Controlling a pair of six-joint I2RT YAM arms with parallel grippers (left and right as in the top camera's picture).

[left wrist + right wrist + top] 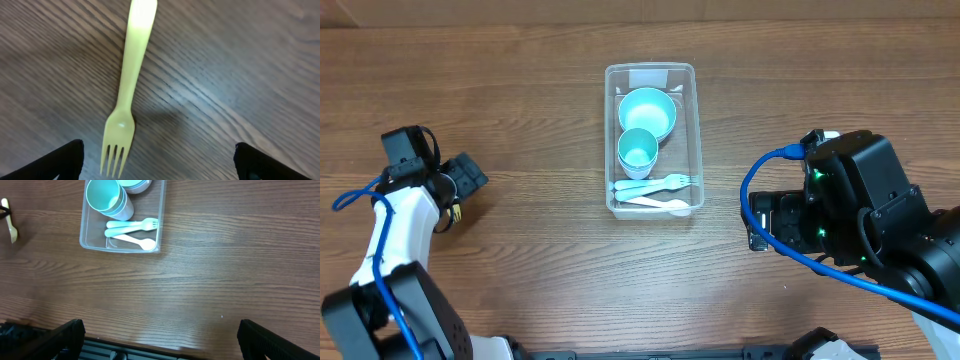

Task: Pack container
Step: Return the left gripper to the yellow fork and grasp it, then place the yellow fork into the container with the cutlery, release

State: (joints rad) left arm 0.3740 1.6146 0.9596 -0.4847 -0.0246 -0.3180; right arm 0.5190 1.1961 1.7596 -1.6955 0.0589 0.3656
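1. Overhead: we see the clear container [698, 130] at the middle of the wooden bench [520, 280], its long side running away from the arms.
   - In its far end sits a pale blue-green bowl [648, 112].
   - A cup [638, 152] of the same colour stands against the bowl.
   - In the near end a pale fork [660, 183] and a white spoon [655, 204] lie crosswise, side by side.
   - The left arm [400, 200] is well to the left of the container and the right arm [860, 200] well to its right. Neither touches it.
   - From this view we cannot tell how either tool stands.

2. Left wrist: the left tool [160, 165] is released, with its two dark fingers [60, 162] far apart in the lower corners.
   - Between them is a yellow fork [125, 95], tines toward the camera and handle running out of the top edge.
   - It is nearer the finger on the picture's left and touches neither.
   - We cannot tell whether it rests flat on the bench.
   - The container is out of this view.

3. Right wrist: the right tool [160, 340] is also released and grasps nothing, hanging over bare bench.
   - The container lies well ahead, at the upper left, with the cup, the pale fork and the spoon inside.
   - The yellow fork shows small at the left edge.
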